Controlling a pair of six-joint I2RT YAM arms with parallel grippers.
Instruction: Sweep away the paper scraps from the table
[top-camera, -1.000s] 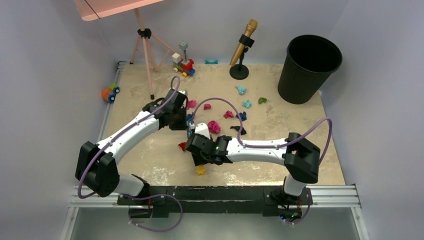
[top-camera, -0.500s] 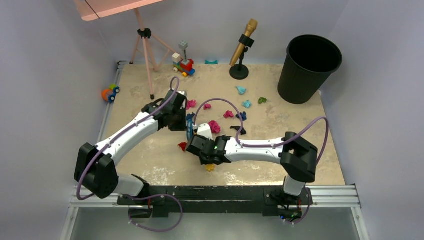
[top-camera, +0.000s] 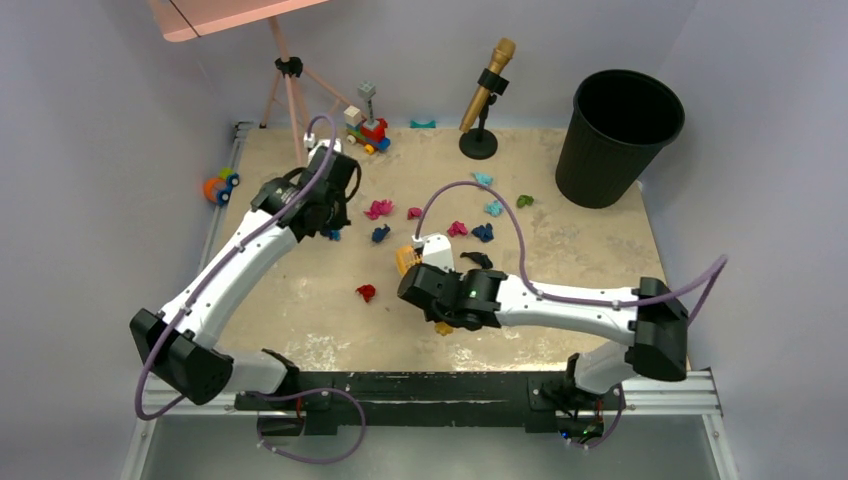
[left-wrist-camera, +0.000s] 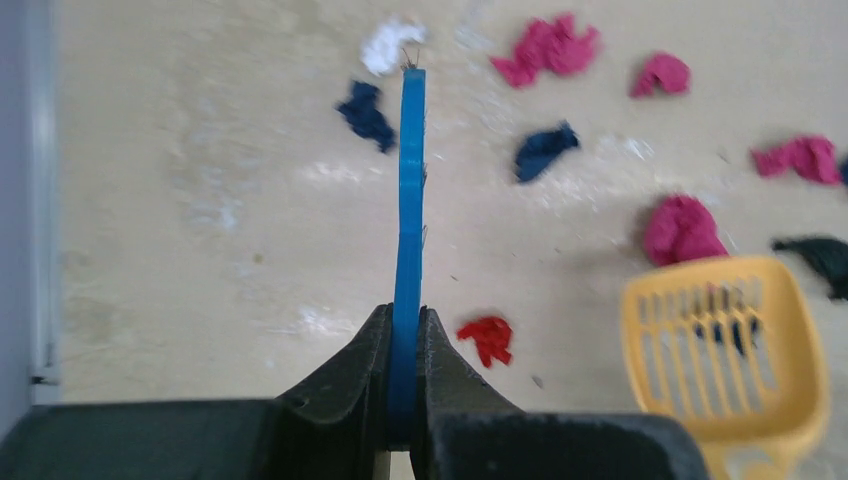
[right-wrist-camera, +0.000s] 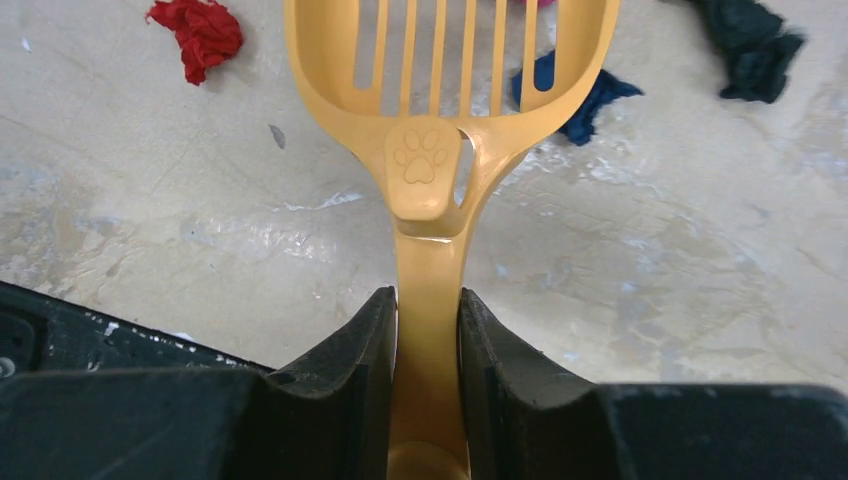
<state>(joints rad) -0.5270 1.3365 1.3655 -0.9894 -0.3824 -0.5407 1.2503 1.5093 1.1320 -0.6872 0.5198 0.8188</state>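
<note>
Seemingly crumpled paper scraps (top-camera: 378, 209) on table (top-camera: 300, 300)

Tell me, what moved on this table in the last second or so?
The left gripper, jaws shut on the blue tool, drew back toward the far-left corner of the table. The right gripper, shut on the yellow scoop, shifted right as its arm stretched out. The scoop was grasped and nothing was released. The visible paper scraps and the black bin look unmoved.

The top external camera looks down from above the near edge over the whole bench (top-camera: 300, 310), while the wrist cameras sit close behind the left claw (left-wrist-camera: 405, 318) and right claw (right-wrist-camera: 428, 300), both showing the yellow scoop (left-wrist-camera: 742, 422) and red scrap (left-wrist-camera: 487, 338).
</note>
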